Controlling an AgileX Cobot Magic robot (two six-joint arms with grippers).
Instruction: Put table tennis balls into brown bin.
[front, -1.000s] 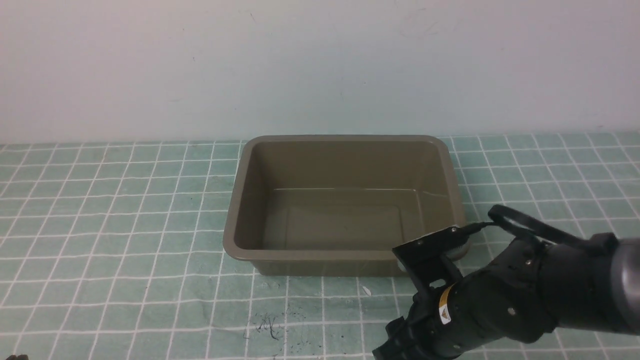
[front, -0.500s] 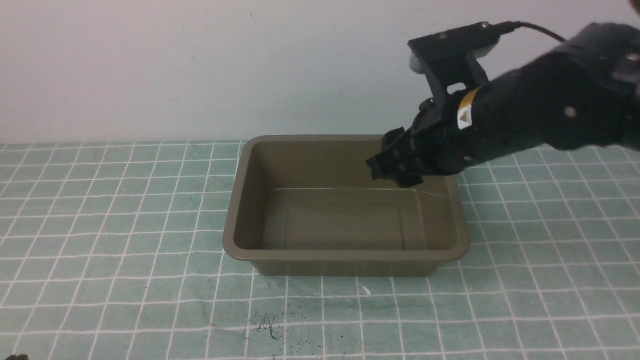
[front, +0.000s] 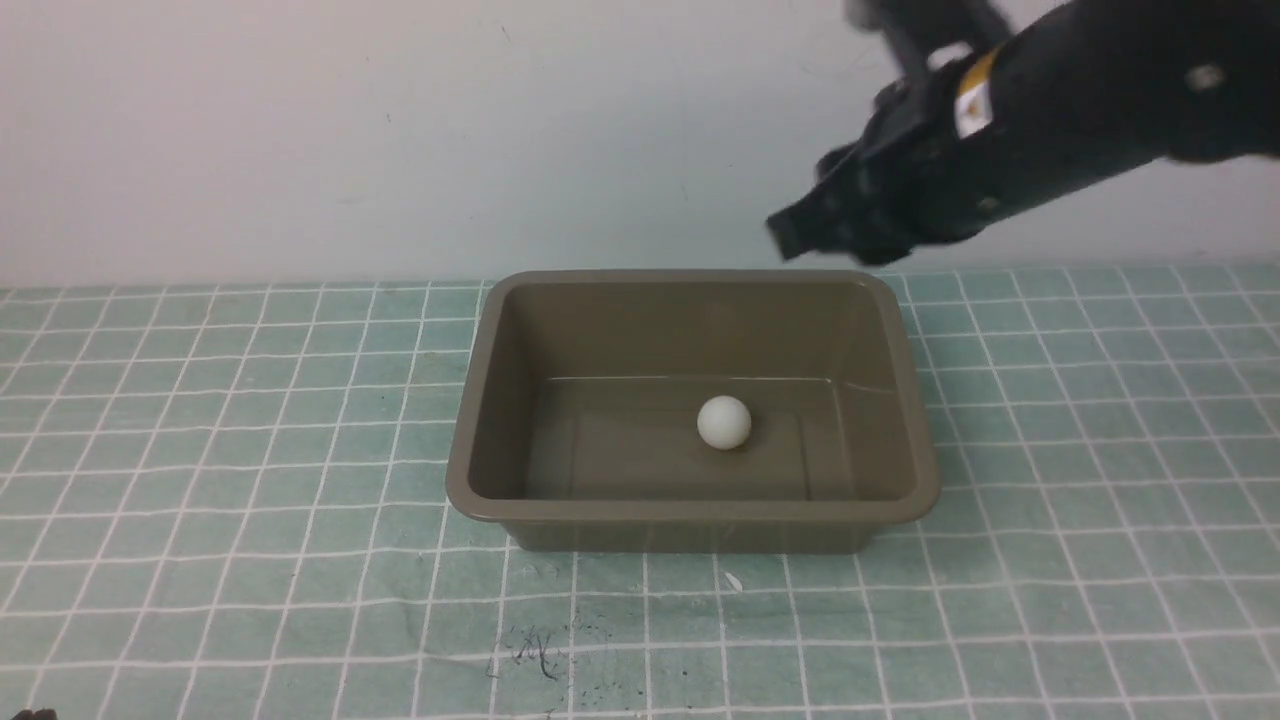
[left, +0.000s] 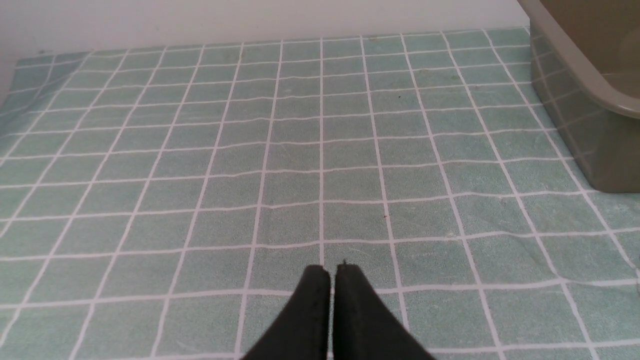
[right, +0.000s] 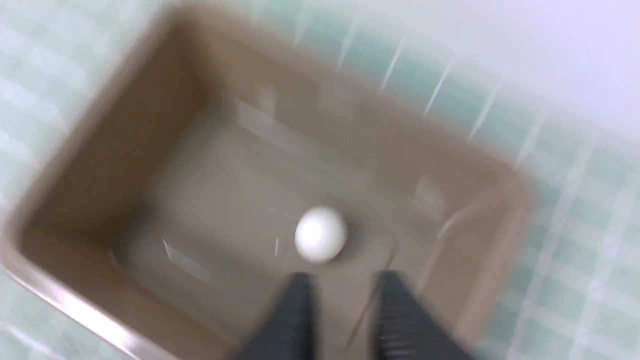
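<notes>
Pincer of your left arm (left: 330, 270) is pressed together, empty; your right pincer (right: 345, 280), slightly spread, holds nothing above the brown bin (front: 690, 511), where the ball (front: 724, 422) rests on the floor inside. Lift well clear of the rim before you swing away, so nothing gets knocked toward the wall (front: 300, 140)

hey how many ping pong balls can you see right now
1. The white ball is inside the brown bin, on its floor, a little right of the middle. Others may lie outside the camera views.
</notes>
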